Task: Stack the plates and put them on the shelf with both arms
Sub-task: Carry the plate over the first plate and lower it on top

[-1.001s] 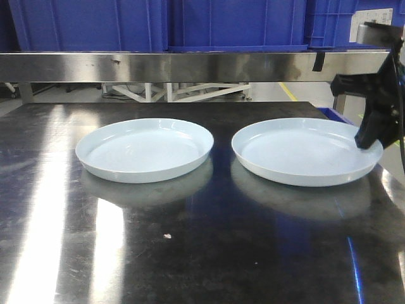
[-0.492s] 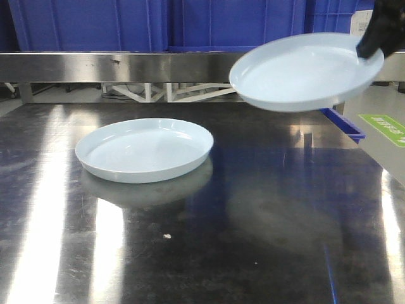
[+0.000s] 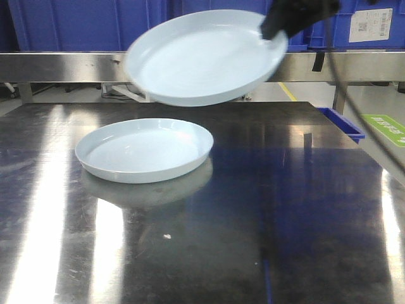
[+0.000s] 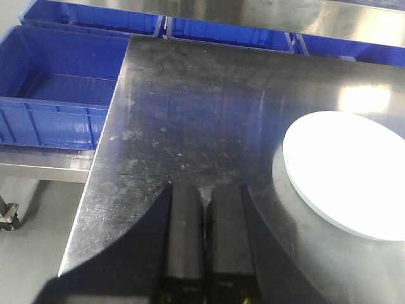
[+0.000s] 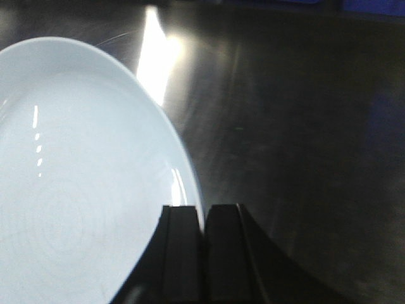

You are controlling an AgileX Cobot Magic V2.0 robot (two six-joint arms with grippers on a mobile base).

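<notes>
One pale blue-white plate (image 3: 144,149) lies flat on the steel table; it also shows at the right of the left wrist view (image 4: 350,171). My right gripper (image 3: 273,26) is shut on the rim of the second plate (image 3: 205,57) and holds it tilted in the air above and right of the lying plate; the held plate fills the left of the right wrist view (image 5: 76,190), with the fingers (image 5: 204,212) pinching its edge. My left gripper (image 4: 206,193) is shut and empty, in the air over the table left of the lying plate. The shelf rail (image 3: 63,66) runs across the back.
Large blue crates (image 3: 88,22) sit on the shelf tier above the rail. Blue crates (image 4: 60,95) also stand beside the table's left edge and along its far side. A white crumb (image 3: 167,236) lies on the table front.
My right gripper has lifted the right-hand plate off the table and carried it left, from the table's right side to above the other plate.
</notes>
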